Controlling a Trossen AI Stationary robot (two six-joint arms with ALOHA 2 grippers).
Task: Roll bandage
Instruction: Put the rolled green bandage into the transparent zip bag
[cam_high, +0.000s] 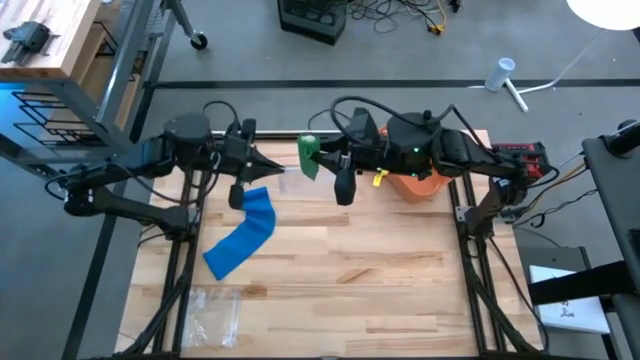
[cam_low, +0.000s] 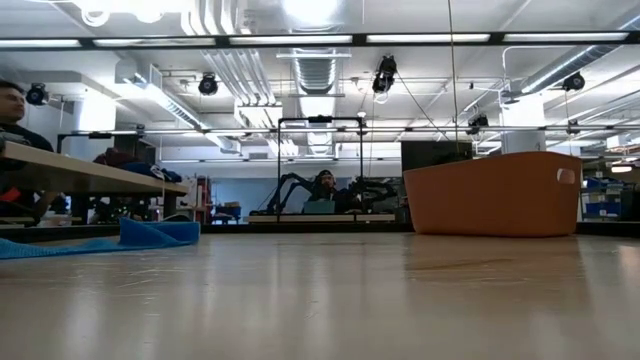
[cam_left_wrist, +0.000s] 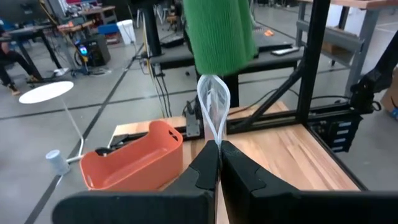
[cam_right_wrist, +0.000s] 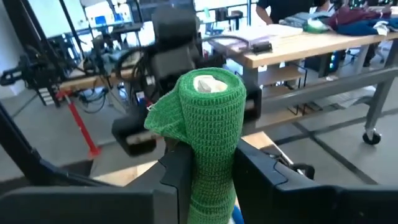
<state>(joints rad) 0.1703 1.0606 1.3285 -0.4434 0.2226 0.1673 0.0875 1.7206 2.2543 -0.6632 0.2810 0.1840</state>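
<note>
Right gripper (cam_right_wrist: 205, 171) clamped on green bandage roll (cam_right_wrist: 210, 118); left gripper (cam_left_wrist: 220, 163) pinching its clear wrapper (cam_left_wrist: 213, 109).

Both arms are matte black, built of blocky joint housings linked by slim tubes, with black cables looping over their upper segments. The right arm (cam_high: 420, 145) carries a small green indicator light and a yellow tag; the left arm (cam_high: 180, 150) shows neither.

No legible txt, labels or nos. anywhere.
</note>
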